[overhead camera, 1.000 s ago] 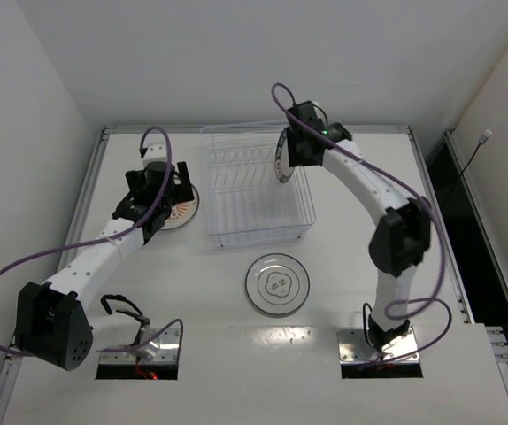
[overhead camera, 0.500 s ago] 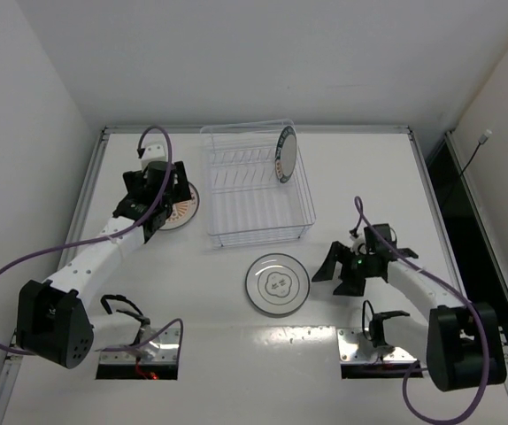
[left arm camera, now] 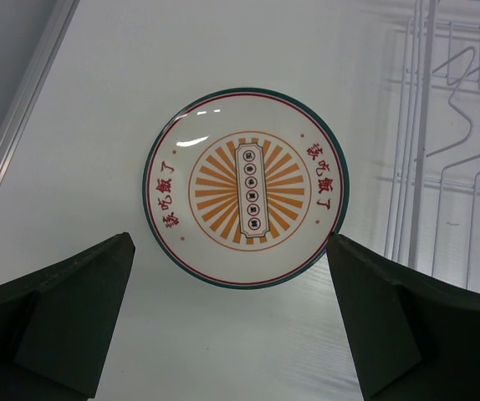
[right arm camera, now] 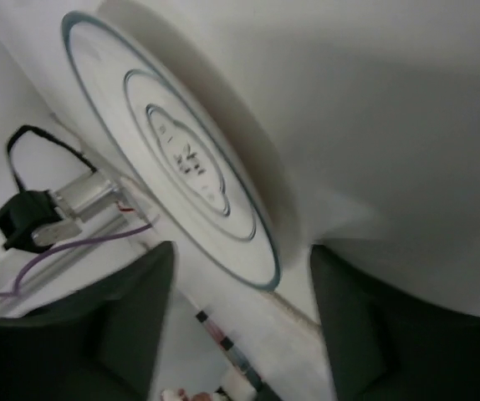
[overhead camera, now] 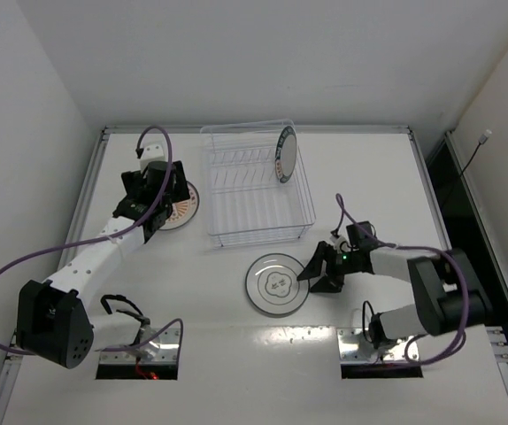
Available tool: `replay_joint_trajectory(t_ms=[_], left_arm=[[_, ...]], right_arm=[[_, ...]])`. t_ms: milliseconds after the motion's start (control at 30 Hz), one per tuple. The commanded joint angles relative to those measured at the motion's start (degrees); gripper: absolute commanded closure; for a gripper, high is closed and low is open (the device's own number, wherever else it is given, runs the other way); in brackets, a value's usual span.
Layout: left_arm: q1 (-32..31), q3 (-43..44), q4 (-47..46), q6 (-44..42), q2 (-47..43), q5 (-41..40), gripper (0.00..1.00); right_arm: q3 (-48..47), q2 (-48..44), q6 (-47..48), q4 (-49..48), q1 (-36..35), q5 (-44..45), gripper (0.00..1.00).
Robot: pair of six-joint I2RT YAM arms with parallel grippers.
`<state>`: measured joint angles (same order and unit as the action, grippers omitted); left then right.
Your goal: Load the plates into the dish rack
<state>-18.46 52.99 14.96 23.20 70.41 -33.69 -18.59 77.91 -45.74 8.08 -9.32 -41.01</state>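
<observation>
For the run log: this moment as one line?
dish rack: teal-rimmed plate upright inside | left jaws open above orange plate | right jaws open at grey-motif plate rim

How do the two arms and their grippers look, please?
The left arm and right arm have white links with black joint housings. A thin purple cable runs along each. The left gripper and right gripper have dark, wedge-shaped fingers.
</observation>
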Motion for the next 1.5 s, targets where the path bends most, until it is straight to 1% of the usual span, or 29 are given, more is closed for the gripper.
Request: replay_joint_trajectory(t_ms=[0,100,200,233,300,333,400,433,467,533,567,600,633,667,733,767,800,833,900,933,1000,1033,1100,1167,1200,1267,1300,1367,1467], left_arm=[[-0.53,1.24,-0.37,0.53,-1.24,-1.02,0.0],[-0.53,1.24,-0.37,0.53,-1.24,-1.02,0.0],[-0.53,1.76,-0.37,0.53,-1.24,-1.64,0.0],[-0.53,1.76,-0.37,0.53,-1.24,-1.64,0.0],[-0.53,1.76,-0.37,0.53,-1.76,-2.34,0.0],[-0.53,1.76,0.15,0.53,-1.77,-2.95,0.0],[-0.53,1.76,0.16,0.53,-1.77,-3.48,0.0],[-0.53,1.76,0.16,0.53,-1.77,-3.49,0.0],[-0.53,1.76,0.16,0.53,-2.38,-3.49,0.0],[-0.53,1.76,0.68,1.05,-2.91,-4.01,0.0],[-0.53,1.76,0.68,1.06,-2.91,-4.62,0.0],[-0.53,1.76,0.68,1.06,-3.61,-4.63,0.0],[-0.53,1.76,0.68,1.06,-3.62,-5.15,0.0],[-0.53,1.76,0.68,1.06,-3.62,-5.68,0.0],[-0.53,1.76,0.68,1.58,-4.14,-5.68,0.0],[-0.53,1.76,0.68,1.58,-4.14,-6.38,0.0],[-0.53,1.76,0.68,1.58,-4.14,-6.39,0.0],[-0.53,1.76,0.68,1.58,-4.14,-6.39,0.0],[-0.53,1.76,1.21,1.58,-4.14,-7.09,0.0],[-0.53,1.76,1.21,1.58,-4.14,-7.09,0.0],[-0.53,1.76,1.21,1.58,-4.14,-7.09,0.0],[-0.53,1.76,1.21,1.58,-4.14,-7.09,0.0],[-0.53,1.76,1.21,1.58,-3.62,-7.09,0.0],[-0.53,1.76,1.91,2.11,-3.62,-7.09,0.0],[-0.53,1.76,1.91,2.11,-3.62,-7.09,0.0],[-0.53,1.76,2.52,2.64,-3.09,-7.09,0.0],[-0.53,1.76,2.53,2.64,-3.09,-7.09,0.0],[-0.53,2.29,3.14,3.16,-3.09,-7.09,0.0],[-0.53,2.81,3.14,3.78,-2.56,-7.09,0.0]], right_arm=[[-4.51,7.5,0.12,-7.72,-3.15,0.67,0.45],[-6.54,11.47,0.12,-7.72,-4.39,1.38,0.77],[-7.86,12.09,0.82,-5.88,-4.91,1.9,0.89],[-7.87,12.09,2.3,-3.53,-4.92,1.9,0.94],[-10.32,9.3,4.59,0.16,-5.53,2.43,1.0],[-11.28,7.89,7.91,6.19,-6.4,4.26,1.0],[-13.48,4.03,10.65,12.37,-8.16,7.59,1.0],[-14.01,-1.22,11.62,15.45,-8.17,8.83,1.0],[-15.15,-4.31,13.03,21.57,-8.78,10.06,1.0],[-16.82,-11.08,13.04,27.49,-9.49,14.63,1.0],[-19.44,-17.03,13.04,33.44,-10.1,16.04,1.0],[-21.21,-19.52,13.65,36.37,-10.1,18.75,1.0],[-25.58,-21.72,13.66,41.53,-10.1,20.17,1.0],[-28.06,-24.97,14.18,43.58,-10.62,21.75,1.0],[-33.68,-25.97,14.18,47.01,-10.63,26.49,1.0],[-40.06,-25.97,14.79,49.55,-10.63,29.56,1.0],[-43.43,-24.4,15.67,50.62,-10.63,30.98,1.0],[-50.16,-22.99,16.2,51.33,-10.63,32.47,1.0],[-57.05,-19.48,18.57,52.04,-10.63,38.79,1.0],[-63.17,-15.29,19.36,52.04,-10.63,41.34,1.0],[-69.09,-10.43,21.12,50.63,-10.63,46.97,1.0],[-75.13,-5.19,21.74,50.03,-10.63,50.91,1.0],[-83.31,0.37,22.96,49.32,-10.63,53.04,1.0],[-88.0,8.08,23.67,48.45,-10.63,57.09,1.0],[-92.29,10.57,23.68,47.83,-10.63,58.06,1.0],[-96.09,15.49,24.47,47.21,-11.33,61.4,1.0],[-101.42,20.57,24.47,48.25,-11.33,62.62,1.0],[-105.23,23.94,24.47,47.22,-12.82,64.04,1.0],[-107.52,28.94,24.47,42.82,-14.75,65.97,1.0]])
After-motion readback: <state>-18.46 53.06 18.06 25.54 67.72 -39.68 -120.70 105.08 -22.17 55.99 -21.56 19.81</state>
